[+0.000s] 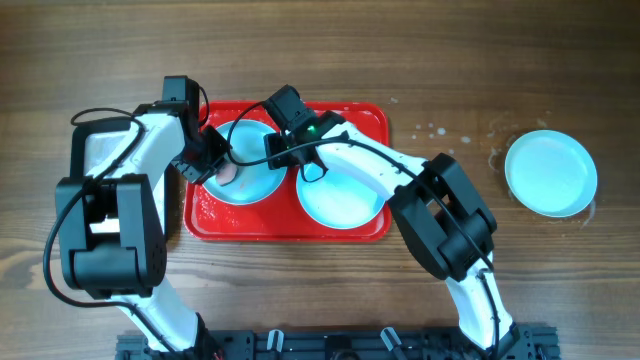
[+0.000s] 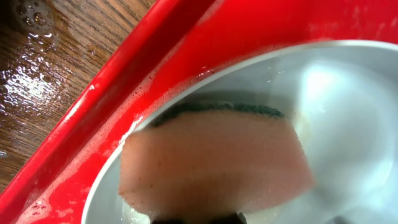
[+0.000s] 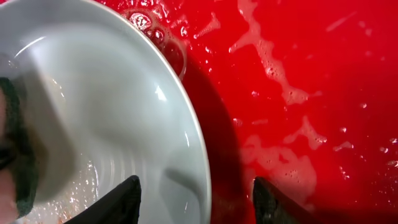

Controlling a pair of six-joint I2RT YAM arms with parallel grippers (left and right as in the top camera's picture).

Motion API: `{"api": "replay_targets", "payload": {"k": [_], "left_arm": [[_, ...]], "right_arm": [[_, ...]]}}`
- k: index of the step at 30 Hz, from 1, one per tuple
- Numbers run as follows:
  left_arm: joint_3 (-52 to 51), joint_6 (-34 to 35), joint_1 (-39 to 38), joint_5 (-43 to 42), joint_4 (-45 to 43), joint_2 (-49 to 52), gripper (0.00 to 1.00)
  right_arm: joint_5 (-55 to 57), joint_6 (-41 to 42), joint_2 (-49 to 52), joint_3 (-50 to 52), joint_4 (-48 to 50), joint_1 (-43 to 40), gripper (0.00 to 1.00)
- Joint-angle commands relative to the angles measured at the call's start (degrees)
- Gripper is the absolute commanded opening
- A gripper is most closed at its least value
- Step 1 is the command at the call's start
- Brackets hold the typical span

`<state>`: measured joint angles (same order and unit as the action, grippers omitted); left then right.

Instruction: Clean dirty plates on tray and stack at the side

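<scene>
Right against my left wrist lens is the sponge [image 2: 211, 155], pink with a dark green scouring face, and the left claw [image 1: 222, 168] is clamped tight on it. The sponge presses into the plate below that claw.

The red tray [image 1: 370, 225] lies under both claws, streaked with white foam [image 3: 280, 162]. Two plates sit in it. The near plate [image 1: 255, 185] is directly beneath the left claw, and the second plate [image 1: 340, 200] is just to the right claw's outer side. A third plate [image 1: 550, 172] rests on the table [image 1: 400, 50], well away from both claws, beyond the right arm.

The right claw [image 3: 200, 199] stands wide, its tips straddling the near plate's rim without gripping it.

I judge that I am mid-scrub on the near plate, with one plate already set aside. Next I need the right claw to close squarely on that rim so it cannot slip on the wet plastic. That holds whether I am steadying the plate or lifting it out.

The sponge hides the left claw's fingers in its own view and is badly blurred. The arms cover much of the near plate from overhead. I cannot tell whether any smears remain under the sponge.
</scene>
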<state>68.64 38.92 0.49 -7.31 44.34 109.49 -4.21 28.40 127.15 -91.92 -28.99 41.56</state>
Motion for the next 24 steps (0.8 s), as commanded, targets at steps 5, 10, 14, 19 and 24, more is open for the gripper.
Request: {"api": "replay_targets", "payload": {"k": [5, 10, 14, 19, 24], "left_arm": [[-3.1, 0.5, 0.9, 4.1, 1.6, 3.8, 0.04], [-3.1, 0.6, 0.9, 4.1, 1.3, 3.8, 0.04], [-3.1, 0.5, 0.9, 4.2, 1.0, 3.8, 0.04], [-3.1, 0.5, 0.9, 4.2, -0.6, 3.8, 0.04], [-3.1, 0.5, 0.9, 4.2, -1.8, 3.8, 0.04]], "right_arm": [[4.3, -1.4, -12.8, -1.0, -2.9, -5.2, 0.59], [8.4, -1.4, -27.7, -1.0, -9.9, -10.5, 0.68], [8.9, -1.4, -38.8, -1.0, -14.0, -15.5, 1.0], [8.9, -1.4, -45.4, -1.0, -17.2, -17.2, 1.0], [8.9, -1.4, -44.5, -1.0, -17.2, -17.2, 1.0]]}}
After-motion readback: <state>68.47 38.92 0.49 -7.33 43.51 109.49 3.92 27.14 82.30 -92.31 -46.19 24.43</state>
